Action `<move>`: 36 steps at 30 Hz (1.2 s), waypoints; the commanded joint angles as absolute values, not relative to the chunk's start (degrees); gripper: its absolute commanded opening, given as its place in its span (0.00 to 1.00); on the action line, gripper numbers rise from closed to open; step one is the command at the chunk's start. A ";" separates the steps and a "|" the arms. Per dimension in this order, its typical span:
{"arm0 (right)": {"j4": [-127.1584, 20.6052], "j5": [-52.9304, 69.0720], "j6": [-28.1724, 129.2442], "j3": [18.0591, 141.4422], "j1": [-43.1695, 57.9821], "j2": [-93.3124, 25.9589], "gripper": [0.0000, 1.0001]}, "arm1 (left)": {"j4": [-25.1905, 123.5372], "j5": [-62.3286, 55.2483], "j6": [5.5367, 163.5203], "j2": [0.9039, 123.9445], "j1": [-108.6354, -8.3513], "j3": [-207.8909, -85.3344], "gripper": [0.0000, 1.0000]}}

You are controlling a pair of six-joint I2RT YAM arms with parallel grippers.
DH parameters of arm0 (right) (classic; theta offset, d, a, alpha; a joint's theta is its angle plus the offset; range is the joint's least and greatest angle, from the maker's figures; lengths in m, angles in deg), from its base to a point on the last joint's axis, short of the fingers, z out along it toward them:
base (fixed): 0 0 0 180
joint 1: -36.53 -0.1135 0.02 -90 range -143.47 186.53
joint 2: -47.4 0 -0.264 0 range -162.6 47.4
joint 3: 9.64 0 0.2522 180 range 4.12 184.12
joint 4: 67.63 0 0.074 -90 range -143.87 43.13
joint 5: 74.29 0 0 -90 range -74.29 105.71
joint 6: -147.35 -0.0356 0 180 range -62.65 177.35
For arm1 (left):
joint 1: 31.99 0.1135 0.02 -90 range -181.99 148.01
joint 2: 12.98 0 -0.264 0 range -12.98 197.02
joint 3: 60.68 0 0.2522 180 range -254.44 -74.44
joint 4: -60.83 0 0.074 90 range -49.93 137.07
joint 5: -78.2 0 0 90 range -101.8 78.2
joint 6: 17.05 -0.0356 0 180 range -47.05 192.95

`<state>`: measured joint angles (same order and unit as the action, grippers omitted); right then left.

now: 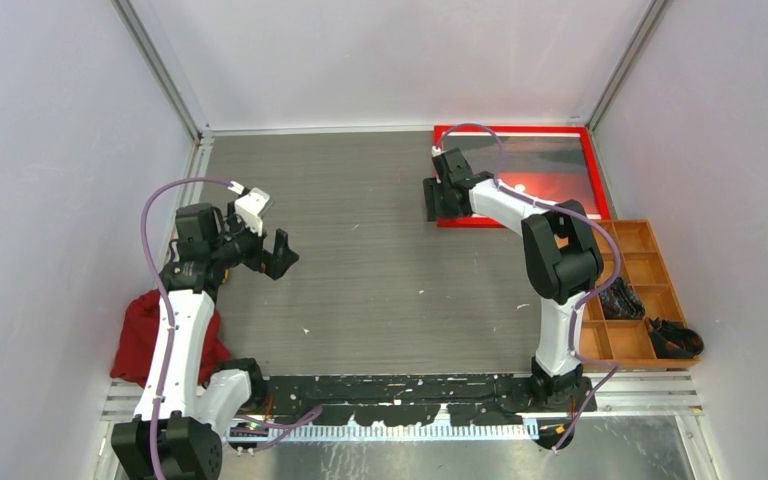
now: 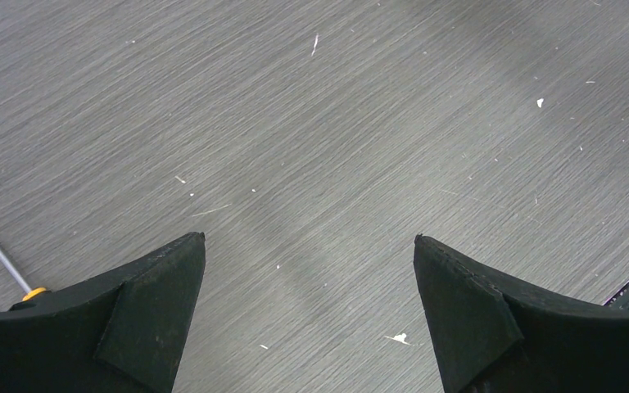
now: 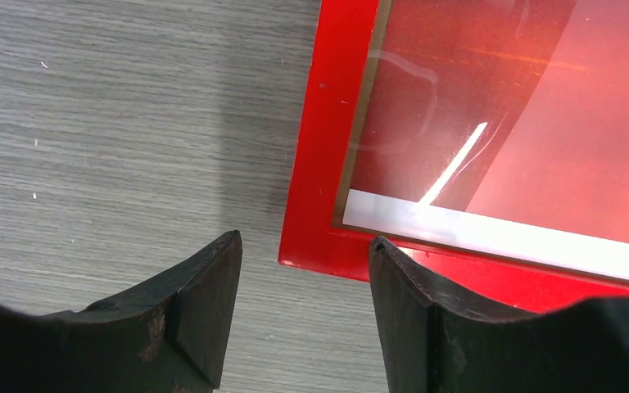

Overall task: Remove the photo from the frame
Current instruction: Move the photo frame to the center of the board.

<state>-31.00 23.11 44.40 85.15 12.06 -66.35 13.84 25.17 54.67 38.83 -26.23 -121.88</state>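
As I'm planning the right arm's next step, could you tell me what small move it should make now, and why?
Probably ease the right gripper down and close on the frame at its near-left corner: the open jaws straddle that corner, and the photo lies inside, face up, so the frame likely needs lifting or turning.

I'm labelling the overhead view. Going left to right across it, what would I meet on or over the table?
red cloth → left end effector → frame → orange tray. The right end effector overlaps the frame's near-left corner, so it is left out.
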 commanded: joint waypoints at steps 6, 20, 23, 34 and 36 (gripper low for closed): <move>-31.99 21.45 44.78 86.13 11.92 -67.55 0.61 | 15.78 27.02 54.20 38.17 -25.84 -121.73 0.99; -32.18 23.11 47.11 86.42 11.51 -68.46 0.71 | 15.73 27.30 54.21 38.08 -25.84 -121.66 0.99; -32.25 23.66 47.39 86.51 11.50 -68.91 0.71 | 15.74 27.41 54.16 38.15 -25.82 -121.64 0.99; -31.87 22.26 48.02 86.77 11.45 -68.20 0.55 | 15.93 27.81 54.17 38.77 -25.84 -121.56 0.99; -31.34 20.48 48.39 87.03 11.25 -68.23 0.43 | 15.95 27.86 54.16 39.00 -25.84 -121.56 0.99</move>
<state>-33.29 23.79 48.40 85.52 12.00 -68.23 13.86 25.96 54.67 38.90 -26.23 -121.86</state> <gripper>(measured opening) 0.516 0.994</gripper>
